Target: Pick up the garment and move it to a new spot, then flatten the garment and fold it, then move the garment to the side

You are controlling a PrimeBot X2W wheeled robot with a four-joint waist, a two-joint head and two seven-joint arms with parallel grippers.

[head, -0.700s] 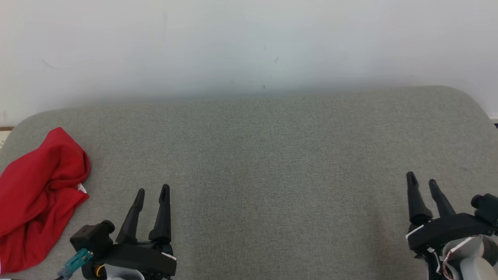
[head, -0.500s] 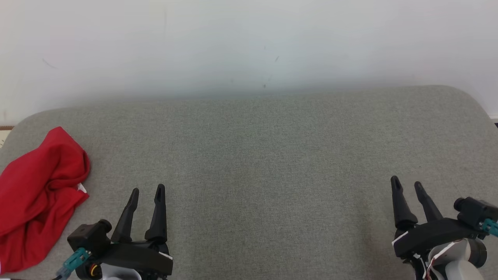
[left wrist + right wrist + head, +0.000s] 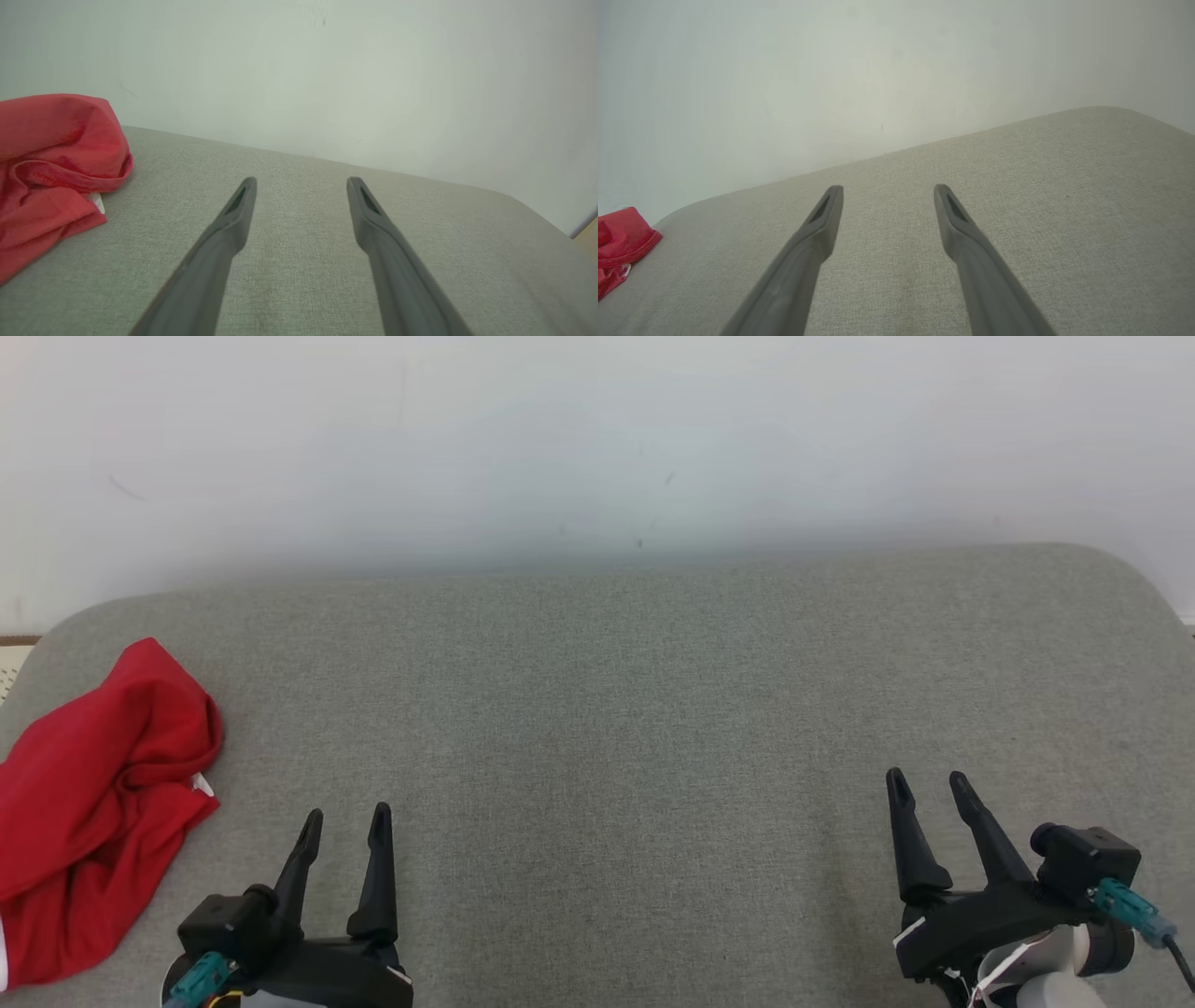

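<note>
Red garment is lying crumpled on the grey cushion, left of the left gripper, near but not touching, its long axis running roughly along the fingers. Right gripper is sitting well apart. Both are gaping wide and gripping nothing. The frame is cropping the garment's far-left edge, so I can't tell the garment type.

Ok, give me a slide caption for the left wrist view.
Open left gripper hovers over the grey fabric surface, crumpled red garment lying untouched to its left.

Plain indoor room: grey fabric-covered surface against a bare white wall.
</note>
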